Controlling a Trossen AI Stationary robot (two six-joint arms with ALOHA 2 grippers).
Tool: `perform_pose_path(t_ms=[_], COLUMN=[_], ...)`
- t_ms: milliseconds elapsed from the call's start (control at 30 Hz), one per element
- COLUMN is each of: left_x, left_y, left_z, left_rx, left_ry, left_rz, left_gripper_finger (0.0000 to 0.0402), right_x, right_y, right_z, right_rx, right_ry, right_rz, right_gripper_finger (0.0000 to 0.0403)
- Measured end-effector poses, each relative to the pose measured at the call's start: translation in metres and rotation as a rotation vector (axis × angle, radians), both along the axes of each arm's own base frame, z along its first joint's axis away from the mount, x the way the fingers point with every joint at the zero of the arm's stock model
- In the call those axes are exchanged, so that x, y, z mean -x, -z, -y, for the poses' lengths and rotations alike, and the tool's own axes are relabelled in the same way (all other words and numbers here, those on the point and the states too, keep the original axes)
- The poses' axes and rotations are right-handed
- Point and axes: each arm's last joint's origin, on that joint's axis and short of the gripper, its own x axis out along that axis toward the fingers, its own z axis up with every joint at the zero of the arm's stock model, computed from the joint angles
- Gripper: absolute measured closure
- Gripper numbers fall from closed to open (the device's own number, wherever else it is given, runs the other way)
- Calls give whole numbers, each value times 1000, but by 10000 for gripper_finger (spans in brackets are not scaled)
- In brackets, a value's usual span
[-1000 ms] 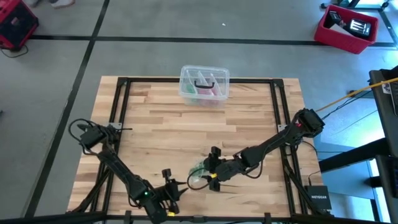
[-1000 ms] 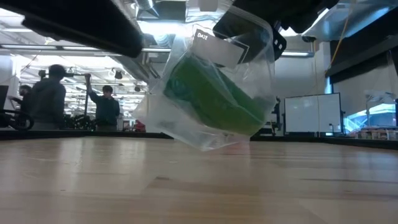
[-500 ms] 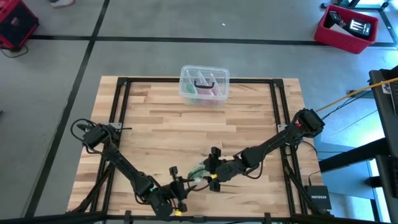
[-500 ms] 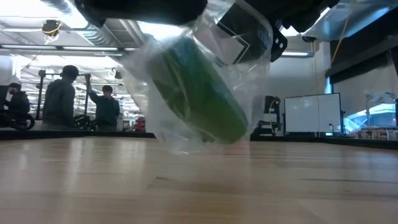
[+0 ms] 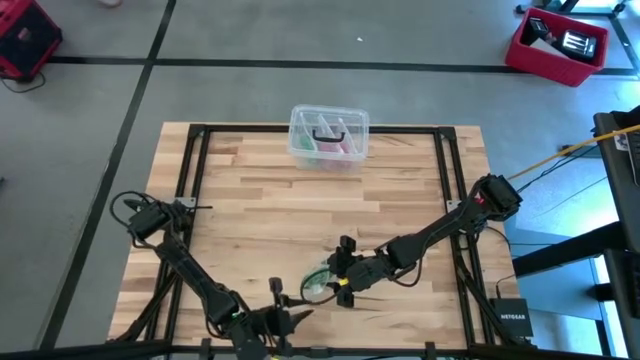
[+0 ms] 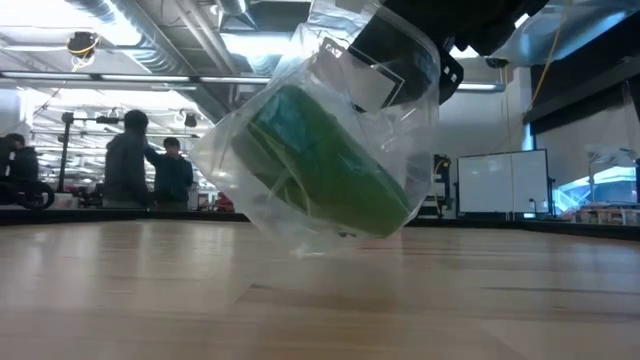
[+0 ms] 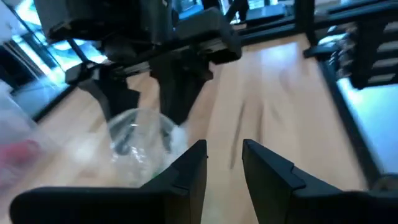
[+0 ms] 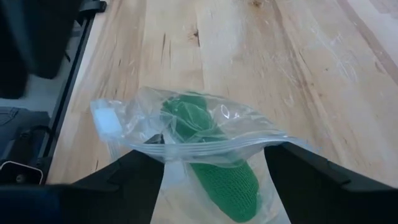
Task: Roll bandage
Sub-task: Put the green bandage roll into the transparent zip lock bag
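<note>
A clear zip bag point(image 6: 330, 130) holds the green bandage point(image 8: 217, 174), rolled into a short cylinder point(image 6: 325, 180). The bag hangs off my right gripper point(image 8: 211, 155) near the table's front middle point(image 5: 335, 280), clear of the wood. That gripper's fingers stand wide apart at the bag's mouth. My left gripper point(image 7: 224, 149) is just short of the bag on its near left side point(image 5: 293, 318). Its fingers have a narrow gap with nothing between them. It faces the bag point(image 7: 140, 134) and touches nothing. My right gripper carries the bag by its zip mouth point(image 8: 205, 146), which runs taut from one spread finger point(image 8: 134, 174) to the other. The fingers seem to sit inside the mouth and slant down from the table's right. The bag hangs tilted below them with the bandage in its bottom.
A clear plastic box point(image 5: 328, 137) with pink and dark items stands at the table's far edge, middle. Black frame rails point(image 5: 190, 190) run along the table's left and right sides. People stand in the room beyond the table point(image 6: 130, 160).
My left gripper reached in over the bag, then drew back toward the table's near edge, rising a little and rolling at the wrist. The bag swung and turned under it, then swung back. It has hung clear of the table throughout.
</note>
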Motion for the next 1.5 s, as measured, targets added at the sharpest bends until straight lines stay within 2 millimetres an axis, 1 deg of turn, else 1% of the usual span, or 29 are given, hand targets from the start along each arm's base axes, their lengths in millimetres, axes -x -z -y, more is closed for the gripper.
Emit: perform_pose_path(t_ms=[100,267,600,1000,1200,1367,1500], left_x=[-5,-13,-13,-17,-12,-15,-16], left_y=[5,11,11,14,14,18,20], left_z=[-10,-23,-24,-28,-22,-30,-34], left_rx=[-62,-76,-74,-71,-113,-132,-112], left_ry=[-21,-59,-49,-59,-25,-53,-73], left_rz=[-25,-49,-58,-63,-81,-116,-121], left_gripper_finger=[306,306,306,306,306,306,306], right_x=[0,0,0,-1,-1,-2,-2], right_y=[0,0,1,0,-1,-2,-2], right_z=[0,0,0,0,0,-1,-1], right_rx=[-1,-12,-7,-61,-88,-109,-111], right_ry=[1,-13,-6,33,46,51,50], right_rz=[-1,-8,-9,0,10,11,12], right_gripper_finger=[127,127,127,127,127,127,127])
